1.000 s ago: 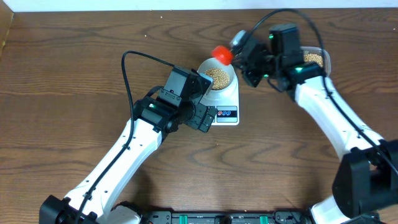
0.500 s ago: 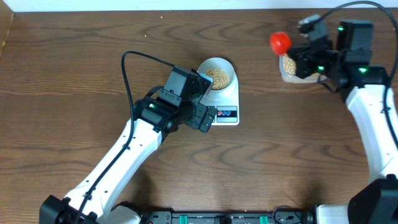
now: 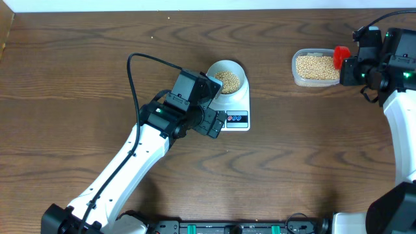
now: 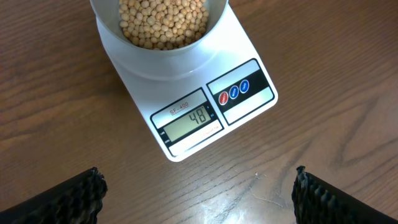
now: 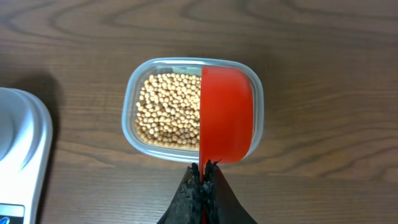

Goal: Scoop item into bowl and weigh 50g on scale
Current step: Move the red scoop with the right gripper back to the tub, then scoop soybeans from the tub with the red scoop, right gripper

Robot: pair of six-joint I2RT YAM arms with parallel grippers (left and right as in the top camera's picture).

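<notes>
Tabletop (image 3: 78, 78), scale (image 4: 155, 90) w/ bowl (image 4: 107, 28) (48) — scoop (image 5: 227, 115) over tub (image 5: 132, 99)

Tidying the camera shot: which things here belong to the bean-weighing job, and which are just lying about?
In use: soybeans, pale bowl, white digital scale, clear plastic tub, red scoop held by right gripper.
Just there: wooden table, black cable on the left arm.

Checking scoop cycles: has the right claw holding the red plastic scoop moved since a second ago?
Yes. The right claw carried the red plastic scoop rightward, away from the white rectangular scale, to the clear plastic tub.
</notes>
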